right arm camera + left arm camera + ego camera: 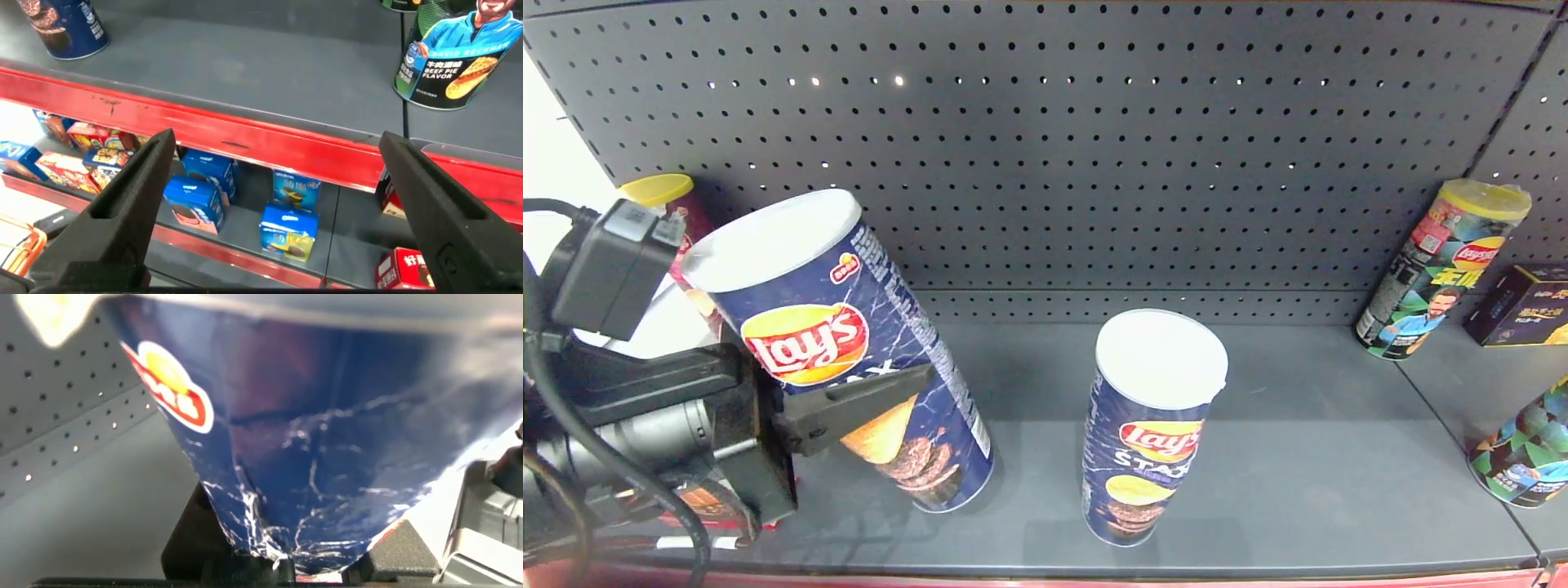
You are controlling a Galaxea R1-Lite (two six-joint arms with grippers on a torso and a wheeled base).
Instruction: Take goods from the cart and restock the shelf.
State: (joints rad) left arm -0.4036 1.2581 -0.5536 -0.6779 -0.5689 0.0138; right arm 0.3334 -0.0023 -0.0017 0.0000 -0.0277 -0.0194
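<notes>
Pinches tilted blue can [833, 327] in left gripper [866, 400] at shelf's [1298, 457] left end, likely to stand it beside upright twin [1147, 433]; holds right gripper [278, 139] spread off front edge.

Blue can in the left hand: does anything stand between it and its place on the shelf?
Nothing visible does. The blue can, tilted in the left hand, is over the shelf board, bare around its base. The second blue can stands apart to its right.

Dark grey pegboard-backed shelf [1307, 474]: one blue chip can [1152, 425] is stood upright mid-shelf, a tilted blue can [849, 343] is seen at the left, and a green can [1437, 278] and dark box [1515, 306] are parked far right.
</notes>
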